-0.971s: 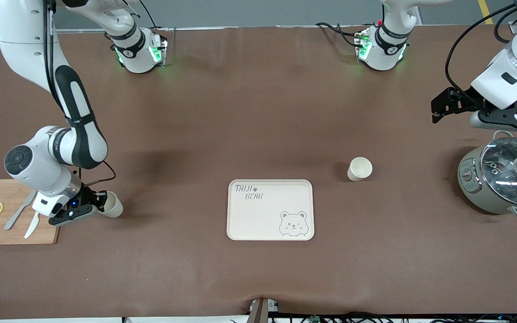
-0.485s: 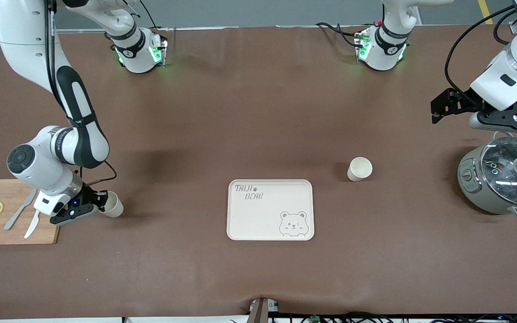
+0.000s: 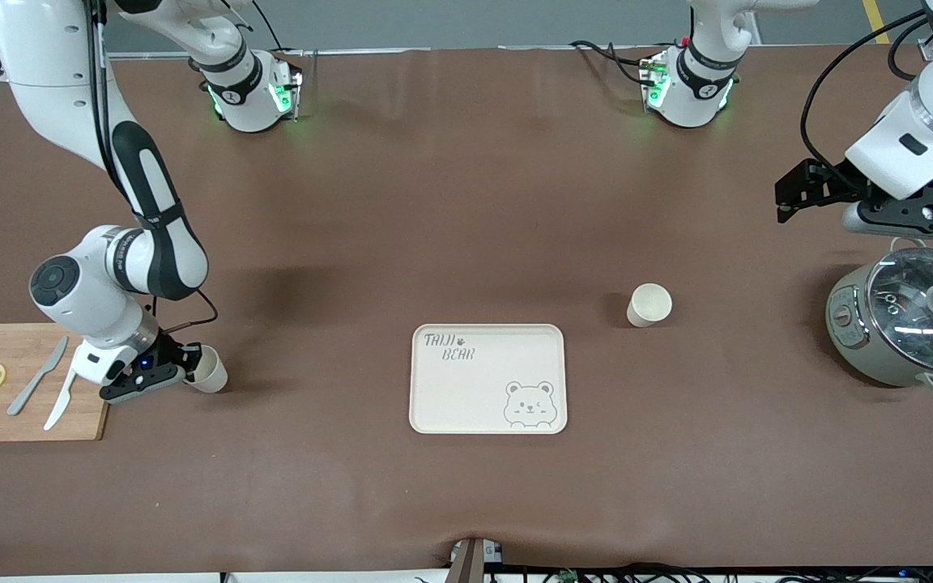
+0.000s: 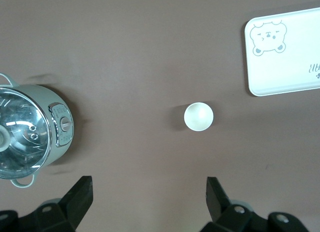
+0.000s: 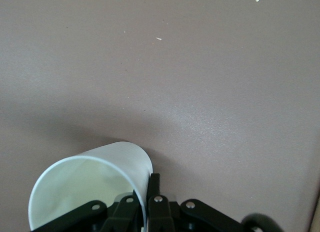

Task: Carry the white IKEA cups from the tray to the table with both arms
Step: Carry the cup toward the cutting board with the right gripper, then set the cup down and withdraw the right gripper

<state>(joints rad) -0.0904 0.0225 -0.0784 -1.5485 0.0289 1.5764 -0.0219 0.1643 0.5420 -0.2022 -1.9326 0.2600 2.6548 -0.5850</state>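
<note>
Cup number one (image 3: 209, 371) is pinched by its rim in the closed right gripper (image 3: 183, 374), upright, low over the table near the wooden board (image 3: 25, 421). The other cup (image 3: 649, 305) stands alone on the table, between the bear tray (image 3: 434, 405) and the pot (image 3: 904, 328). The left gripper (image 3: 794, 194) hangs wide open, holding nothing, above the table beside the pot.

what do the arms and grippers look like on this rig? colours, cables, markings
Both arms are glossy white with rounded shells and black joint bands. The right arm has a long black panel on its link and a thin black cable at the wrist. The right gripper is black with a small blue light. The left gripper is black too; thick black cables loop above it. Both bases glow green.
</note>
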